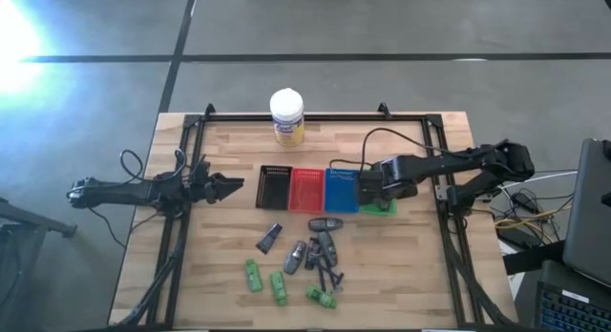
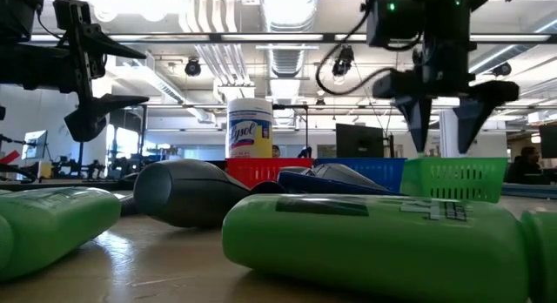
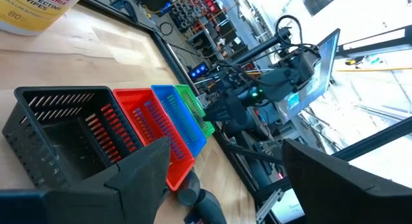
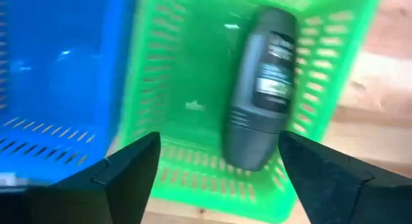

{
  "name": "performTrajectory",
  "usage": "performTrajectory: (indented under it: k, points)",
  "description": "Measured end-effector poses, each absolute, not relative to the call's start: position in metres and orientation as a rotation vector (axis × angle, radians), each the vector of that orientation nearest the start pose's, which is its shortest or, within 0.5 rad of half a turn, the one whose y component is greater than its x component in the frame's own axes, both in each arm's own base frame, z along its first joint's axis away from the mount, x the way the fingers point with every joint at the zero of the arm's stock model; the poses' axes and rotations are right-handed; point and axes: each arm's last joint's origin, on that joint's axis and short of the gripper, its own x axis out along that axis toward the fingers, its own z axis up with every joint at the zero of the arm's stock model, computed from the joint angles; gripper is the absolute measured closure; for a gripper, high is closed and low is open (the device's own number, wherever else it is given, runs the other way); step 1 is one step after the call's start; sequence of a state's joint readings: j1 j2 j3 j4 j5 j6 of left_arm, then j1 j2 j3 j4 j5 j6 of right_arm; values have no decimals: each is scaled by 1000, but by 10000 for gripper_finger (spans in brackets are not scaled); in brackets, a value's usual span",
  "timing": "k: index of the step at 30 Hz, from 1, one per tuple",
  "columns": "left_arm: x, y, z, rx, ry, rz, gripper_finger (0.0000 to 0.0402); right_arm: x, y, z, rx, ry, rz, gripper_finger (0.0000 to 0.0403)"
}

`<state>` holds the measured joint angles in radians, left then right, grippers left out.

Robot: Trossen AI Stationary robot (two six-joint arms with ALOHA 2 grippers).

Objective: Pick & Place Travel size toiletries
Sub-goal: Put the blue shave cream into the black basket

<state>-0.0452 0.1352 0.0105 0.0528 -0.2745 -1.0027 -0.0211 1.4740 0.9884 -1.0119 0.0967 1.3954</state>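
A dark grey oval container lies on its side on the floor of the green tray. My right gripper hangs open just above that tray, a finger on each side of the container and clear of it. The other toiletries lie in a loose pile on the near half of the table: green bottles, a dark grey tube, grey-silver ovals and black sticks. My left gripper waits open left of the black tray.
Black, red, blue and green trays stand side by side in a row mid-table. A white-lidded jar with a yellow label stands at the far edge. A black frame rail borders the table's sides. Bare wood lies near the right edge.
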Motion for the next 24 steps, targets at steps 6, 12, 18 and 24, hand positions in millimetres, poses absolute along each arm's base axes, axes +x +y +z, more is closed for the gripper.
performTrajectory:
  k: [6, 12, 18, 24]
  points:
    - [105, 3, 161, -986, -50, 245, 99, 265, 19, 236, 939, 1146, -882, 60]
    - [105, 3, 161, -986, -50, 246, 99, 284, 56, 240, 936, 1156, -786, 57]
    - [105, 3, 161, -985, -53, 253, 99, 297, 77, 220, 899, 1216, -811, 76]
    - [104, 6, 161, -977, -98, 331, 99, 306, 91, 203, 808, 1269, -794, 96]
